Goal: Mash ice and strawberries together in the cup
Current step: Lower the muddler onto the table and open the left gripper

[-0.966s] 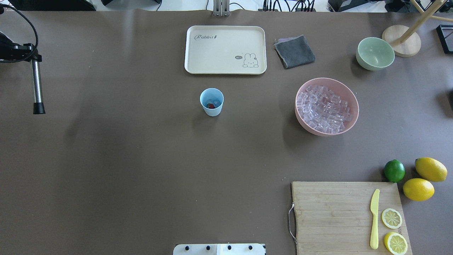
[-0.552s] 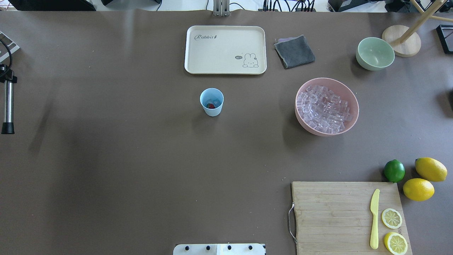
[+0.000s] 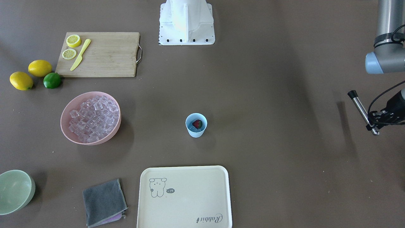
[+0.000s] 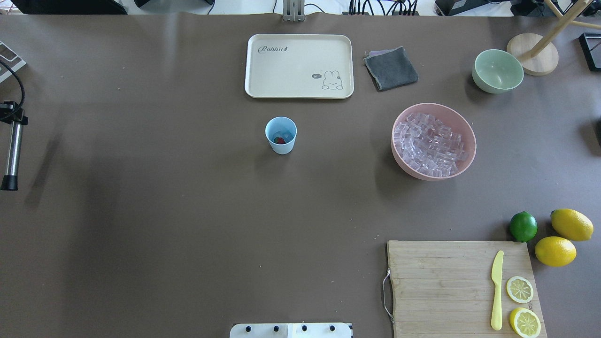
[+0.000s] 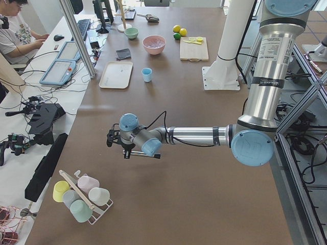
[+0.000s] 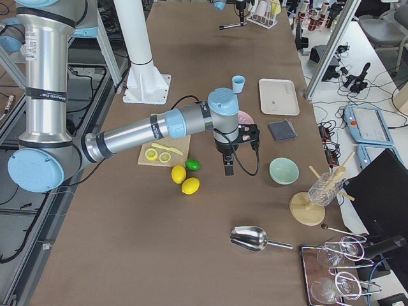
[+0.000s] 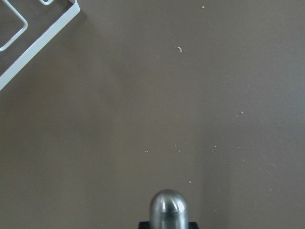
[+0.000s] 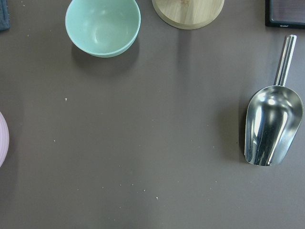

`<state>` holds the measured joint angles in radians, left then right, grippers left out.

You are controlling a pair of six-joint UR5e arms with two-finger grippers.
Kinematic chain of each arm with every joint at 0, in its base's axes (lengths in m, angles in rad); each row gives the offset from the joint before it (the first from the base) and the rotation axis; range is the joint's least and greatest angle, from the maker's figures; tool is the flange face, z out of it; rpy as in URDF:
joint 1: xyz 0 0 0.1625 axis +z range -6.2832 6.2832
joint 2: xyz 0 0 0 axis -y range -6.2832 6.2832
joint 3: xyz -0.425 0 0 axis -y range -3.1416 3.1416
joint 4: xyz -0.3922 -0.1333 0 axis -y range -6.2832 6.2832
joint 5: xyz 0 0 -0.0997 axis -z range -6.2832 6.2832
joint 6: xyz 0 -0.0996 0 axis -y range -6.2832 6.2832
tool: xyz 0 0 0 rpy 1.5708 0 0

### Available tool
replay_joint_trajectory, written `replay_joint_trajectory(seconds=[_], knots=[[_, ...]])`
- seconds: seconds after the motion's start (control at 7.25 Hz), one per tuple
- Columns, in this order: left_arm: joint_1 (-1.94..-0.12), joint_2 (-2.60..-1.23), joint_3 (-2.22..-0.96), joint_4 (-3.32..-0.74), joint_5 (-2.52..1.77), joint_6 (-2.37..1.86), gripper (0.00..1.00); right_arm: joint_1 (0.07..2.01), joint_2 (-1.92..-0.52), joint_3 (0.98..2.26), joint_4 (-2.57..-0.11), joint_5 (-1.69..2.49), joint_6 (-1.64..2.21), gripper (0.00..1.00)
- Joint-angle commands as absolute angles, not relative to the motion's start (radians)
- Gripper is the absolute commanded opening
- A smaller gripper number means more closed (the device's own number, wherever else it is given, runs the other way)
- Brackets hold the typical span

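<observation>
The light blue cup (image 4: 281, 136) stands upright mid-table, just in front of the tray, and shows in the front-facing view (image 3: 196, 125) too. Inside it lie a red strawberry (image 3: 197, 123) and some clear ice (image 4: 283, 133). More ice (image 4: 429, 144) fills the pink bowl (image 4: 465, 162). My left gripper (image 3: 373, 122) is shut on a steel muddler (image 4: 12, 150) with a black tip, held above the table at its far left edge, well away from the cup. My right gripper (image 6: 228, 162) hangs near the pale green bowl; I cannot tell if it is open or shut.
A cream tray (image 4: 298, 65), grey cloth (image 4: 390, 68) and pale green bowl (image 4: 497, 70) lie at the back. A cutting board (image 4: 446, 286) holds a yellow knife and lemon slices, beside a lime (image 4: 523, 226) and lemons. A steel scoop (image 8: 271, 124) lies right. A cup rack (image 5: 82, 196) stands left.
My left arm has carried the muddler leftward to the table's edge and a little toward the robot. The cup and its contents have not moved.
</observation>
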<state>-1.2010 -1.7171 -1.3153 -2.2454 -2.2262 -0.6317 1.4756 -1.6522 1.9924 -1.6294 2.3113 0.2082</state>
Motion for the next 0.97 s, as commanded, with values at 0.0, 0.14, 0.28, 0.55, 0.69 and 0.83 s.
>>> replay_joint_trajectory(seconds=[0.0, 0.14, 0.28, 0.55, 0.69, 0.83], knots=[[-1.184, -1.71, -1.295, -2.273, -2.221, -0.627, 0.33, 1.476, -1.657, 1.994, -1.631, 2.312, 0.212, 0.99], [-1.184, -1.704, -1.293, -2.293, -2.218, -0.629, 0.97, 1.477, -1.658, 1.996, -1.629, 2.312, 0.21, 0.99], [-1.187, -1.704, -1.31, -2.298, -2.22, -0.635, 0.98, 1.476, -1.658, 1.993, -1.629, 2.312, 0.209, 0.99], [-1.231, -1.768, -1.318, -2.289, -2.229, -0.635, 0.98, 1.477, -1.657, 1.994, -1.629, 2.313, 0.209, 0.99], [-1.291, -1.825, -1.34, -2.229, -2.281, -0.638, 0.98, 1.477, -1.658, 1.994, -1.629, 2.313, 0.209, 0.99], [-1.337, -1.898, -1.344, -2.083, -2.349, -0.626, 0.98, 1.477, -1.661, 1.994, -1.629, 2.318, 0.212, 0.99]])
